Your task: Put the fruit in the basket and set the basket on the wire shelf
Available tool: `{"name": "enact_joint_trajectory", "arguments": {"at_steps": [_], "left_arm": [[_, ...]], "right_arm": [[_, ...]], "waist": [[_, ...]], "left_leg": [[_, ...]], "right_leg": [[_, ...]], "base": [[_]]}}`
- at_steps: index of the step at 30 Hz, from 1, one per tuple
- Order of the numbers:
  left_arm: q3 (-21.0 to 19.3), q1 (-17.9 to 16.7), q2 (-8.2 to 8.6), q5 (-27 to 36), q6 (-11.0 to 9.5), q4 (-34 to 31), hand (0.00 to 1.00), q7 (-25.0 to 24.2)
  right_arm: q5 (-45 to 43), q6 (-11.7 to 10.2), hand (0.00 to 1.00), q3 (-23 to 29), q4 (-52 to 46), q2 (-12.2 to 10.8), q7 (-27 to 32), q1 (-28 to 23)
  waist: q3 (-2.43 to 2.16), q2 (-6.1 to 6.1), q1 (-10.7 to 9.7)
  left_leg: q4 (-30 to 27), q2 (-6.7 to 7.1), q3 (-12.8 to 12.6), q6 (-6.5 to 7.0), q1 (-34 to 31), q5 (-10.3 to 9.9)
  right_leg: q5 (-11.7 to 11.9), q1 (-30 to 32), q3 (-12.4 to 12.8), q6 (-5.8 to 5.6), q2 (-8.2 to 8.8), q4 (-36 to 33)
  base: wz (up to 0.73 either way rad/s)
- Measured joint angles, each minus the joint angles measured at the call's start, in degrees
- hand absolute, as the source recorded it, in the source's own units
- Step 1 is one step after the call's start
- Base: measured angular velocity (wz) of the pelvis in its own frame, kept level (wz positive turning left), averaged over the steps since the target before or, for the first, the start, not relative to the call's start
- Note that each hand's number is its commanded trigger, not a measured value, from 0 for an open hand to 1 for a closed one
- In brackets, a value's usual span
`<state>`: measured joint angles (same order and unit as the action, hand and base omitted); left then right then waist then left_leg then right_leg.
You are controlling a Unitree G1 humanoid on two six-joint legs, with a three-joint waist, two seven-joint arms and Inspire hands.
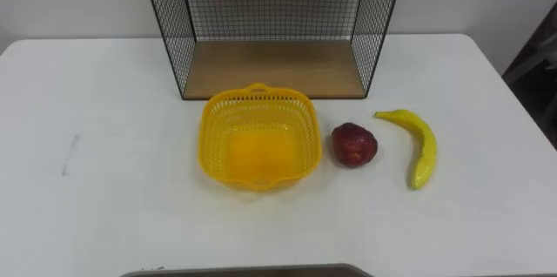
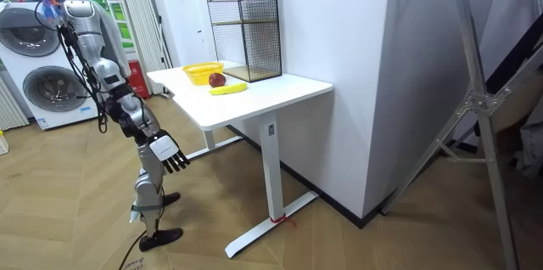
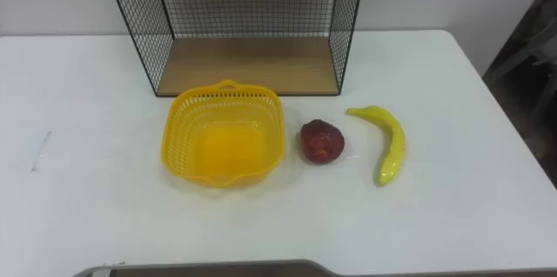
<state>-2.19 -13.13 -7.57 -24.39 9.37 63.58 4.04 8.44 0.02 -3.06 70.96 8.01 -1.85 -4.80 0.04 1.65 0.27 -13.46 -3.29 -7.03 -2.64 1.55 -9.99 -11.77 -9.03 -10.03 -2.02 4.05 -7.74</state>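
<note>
An empty yellow plastic basket (image 1: 258, 136) sits on the white table (image 1: 104, 138), just in front of the black wire shelf (image 1: 272, 29) with its wooden floor. To the basket's right lies a dark red apple (image 1: 353, 145), about a finger's width from the rim. A yellow banana (image 1: 419, 145) lies further right, curved, its stem pointing toward the shelf. In the room view I stand at the table's near-left side, facing it, with my right hand (image 2: 172, 153) hanging low beside the table edge, its fingers straight and holding nothing.
The shelf (image 2: 246, 25) has an upper wooden level as well and stands against the white wall. Washing machines (image 2: 42, 66) stand behind me. Bare tabletop lies to the basket's left and in front of it.
</note>
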Motion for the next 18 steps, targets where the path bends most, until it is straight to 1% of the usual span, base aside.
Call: {"name": "enact_joint_trajectory", "arguments": {"at_steps": [3,7,10,13,15,17,18], "left_arm": [[0.0,0.29,0.0,0.03,-0.11,0.49,0.0,0.01],[-0.01,0.24,0.0,0.07,-0.25,0.55,0.0,0.05],[-0.07,0.21,0.0,0.06,-0.86,0.5,0.0,0.32],[-1.29,0.45,0.03,0.04,-1.42,0.43,0.0,0.58],[-1.46,0.47,0.08,0.08,-1.6,0.43,0.0,1.29],[-1.57,0.45,0.1,0.23,-2.3,0.49,0.0,2.32],[-1.6,0.48,0.1,0.25,-2.34,0.5,0.0,2.55]], "right_arm": [[-0.09,-0.01,0.0,0.11,0.09,0.0,0.18,0.05],[-0.76,-0.06,0.0,0.56,0.13,0.01,0.51,0.08],[-1.12,-0.19,0.0,0.52,0.09,-0.02,1.53,0.08],[-0.75,-0.17,0.0,0.51,0.12,-0.02,2.35,0.1],[0.88,-0.02,0.0,0.37,0.11,-0.02,2.61,0.09],[6.53,0.12,0.0,0.46,0.11,-0.17,3.13,-0.23],[7.88,0.15,0.0,0.48,0.11,-0.17,3.22,-0.3]], "waist": [[-0.07,-0.18,-0.03],[0.0,-0.22,-0.02],[0.04,-0.34,0.06],[0.04,-0.41,0.06],[0.06,-0.4,0.14],[0.03,-0.24,0.08],[0.05,-0.19,0.07]], "left_leg": [[-0.08,0.0,0.01,0.0,0.01,0.0],[-0.13,0.0,-0.01,0.01,0.04,0.01],[-0.08,0.0,-0.14,0.01,0.07,0.0],[-0.01,0.0,-0.14,0.02,0.1,-0.01],[0.09,0.0,-0.24,0.01,0.08,-0.01],[0.14,-0.01,-0.35,0.01,0.07,-0.01],[0.15,-0.01,-0.35,0.01,0.05,-0.01]], "right_leg": [[0.0,-0.06,-0.07,0.0,0.0,-0.02],[0.0,-0.07,-0.01,0.0,0.01,-0.04],[0.0,-0.04,0.19,-0.01,0.01,-0.01],[-0.02,-0.02,0.18,-0.02,0.01,0.02],[-0.02,0.06,0.25,-0.02,0.02,-0.06],[-0.01,0.06,0.33,-0.03,0.01,-0.08],[-0.01,0.06,0.33,-0.03,0.01,-0.07]], "base": [[0.0],[0.0],[0.0],[0.0],[0.0],[0.0],[0.0]]}}
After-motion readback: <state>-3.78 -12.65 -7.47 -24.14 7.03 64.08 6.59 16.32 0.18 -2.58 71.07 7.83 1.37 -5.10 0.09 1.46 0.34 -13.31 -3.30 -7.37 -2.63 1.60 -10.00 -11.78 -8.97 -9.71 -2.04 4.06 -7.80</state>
